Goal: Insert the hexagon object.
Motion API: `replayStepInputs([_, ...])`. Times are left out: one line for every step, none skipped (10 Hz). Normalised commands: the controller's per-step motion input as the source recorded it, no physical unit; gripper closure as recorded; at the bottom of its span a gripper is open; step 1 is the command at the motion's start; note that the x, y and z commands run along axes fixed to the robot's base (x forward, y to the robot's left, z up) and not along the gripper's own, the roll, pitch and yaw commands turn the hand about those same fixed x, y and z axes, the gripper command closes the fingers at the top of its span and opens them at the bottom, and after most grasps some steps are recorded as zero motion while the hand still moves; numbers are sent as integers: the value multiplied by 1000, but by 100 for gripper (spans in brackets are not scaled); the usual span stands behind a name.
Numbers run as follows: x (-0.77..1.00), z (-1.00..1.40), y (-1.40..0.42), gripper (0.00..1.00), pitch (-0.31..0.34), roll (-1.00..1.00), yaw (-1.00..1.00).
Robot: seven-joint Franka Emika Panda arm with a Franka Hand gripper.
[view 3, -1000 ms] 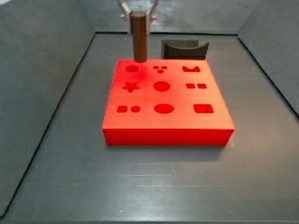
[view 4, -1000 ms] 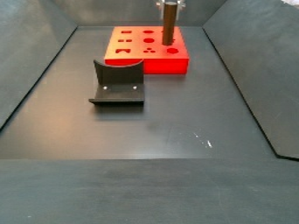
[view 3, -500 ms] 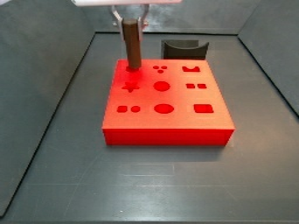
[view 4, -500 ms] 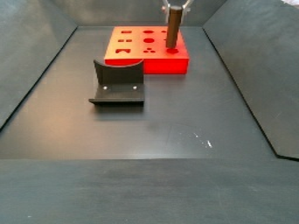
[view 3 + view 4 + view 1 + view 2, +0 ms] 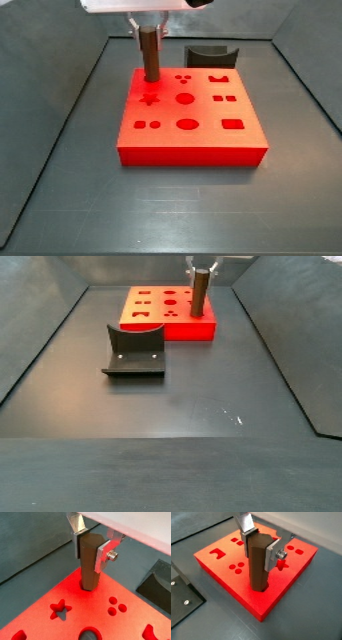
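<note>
My gripper [image 5: 146,27] is shut on the hexagon object [image 5: 150,58], a slender brown six-sided peg held upright. It stands over the far left corner of the red block with shape holes [image 5: 201,142]. In both wrist views the silver fingers [image 5: 102,556] [image 5: 272,554] clamp the peg's upper part [image 5: 88,564] [image 5: 256,567]. Its lower end sits in a hole near the block's corner [image 5: 234,587]. In a side view the peg [image 5: 198,296] rises from the block [image 5: 187,329] under the gripper [image 5: 201,270].
The dark fixture [image 5: 134,352] stands on the grey floor apart from the block, and shows behind it in a side view [image 5: 210,54]. Its edge shows in both wrist views [image 5: 157,582] [image 5: 181,599]. Sloped grey walls [image 5: 54,110] enclose the floor.
The gripper has come down and shifted slightly left with the peg. The peg's lower end now reaches into the corner hole of the red block.
</note>
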Motion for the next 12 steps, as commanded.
replayStepInputs([0, -49, -100, 100, 0, 20, 86])
replayStepInputs([31, -86, -154, 100, -1, 30, 89])
replayStepInputs([0, -63, -186, 100, -13, 51, 134])
replayStepInputs([-34, -120, -14, 100, -34, 30, 80])
replayStepInputs([0, -186, 69, 100, -36, 20, 86])
replayStepInputs([0, -203, 137, 100, -44, 26, 194])
replayStepInputs([0, -240, 74, 100, -43, 80, 286])
replayStepInputs([0, -357, 77, 100, -71, 137, 411])
replayStepInputs([0, -329, 0, 100, -60, 117, 357])
replayStepInputs([-3, -343, -17, 100, -50, 34, 51])
replayStepInputs([-3, -514, -26, 100, -87, 9, -57])
replayStepInputs([-100, -657, 0, 100, -123, 26, -154])
